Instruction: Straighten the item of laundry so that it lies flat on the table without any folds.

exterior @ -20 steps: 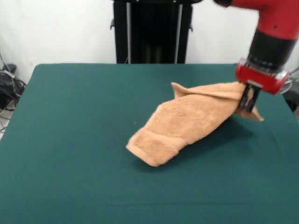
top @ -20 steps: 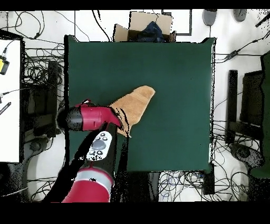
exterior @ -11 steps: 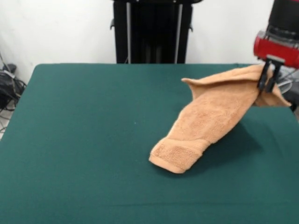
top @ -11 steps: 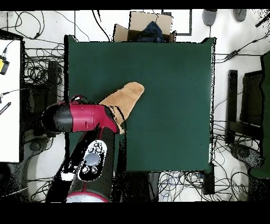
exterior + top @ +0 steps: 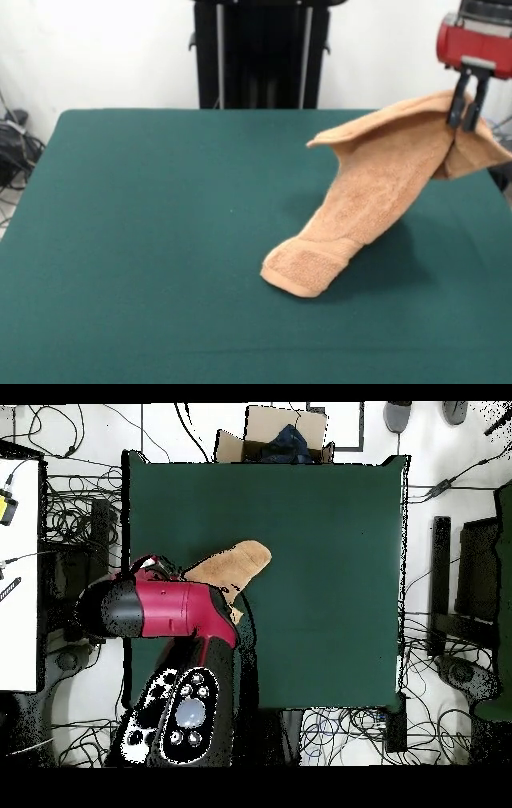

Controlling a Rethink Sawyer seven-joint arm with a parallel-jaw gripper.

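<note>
In the front view the table [image 5: 128,240] lies bare and dark green across the left and middle, and the towel [image 5: 372,200] takes up the right part, rising toward the hand [image 5: 467,100] at the upper right edge. The hand's two dark fingers [image 5: 456,108] are pressed together on a fold of the towel's upper edge, pinching the cloth between them, with the red body of the arm directly above. From that pinch the towel hangs as a long, bunched band: its long axis runs from the hand down and to the left, and its lower end, a rolled, thicker border, rests on the table well below and to the left of the hand. A loose flap sticks out to the left of the hand at about the height of the pinch, and a shorter flap droops just to the right of the hand, past the table's right edge. Most of the cloth is off the surface; only the low end touches the green top, and a shadow lies under the raised part. In the overhead view the arm's red and black casing [image 5: 165,609] covers the hand, so the grip itself cannot be seen there; the towel [image 5: 235,562] emerges from beneath the casing and points up and to the right, ending in a rounded tip over the table [image 5: 320,534].
</note>
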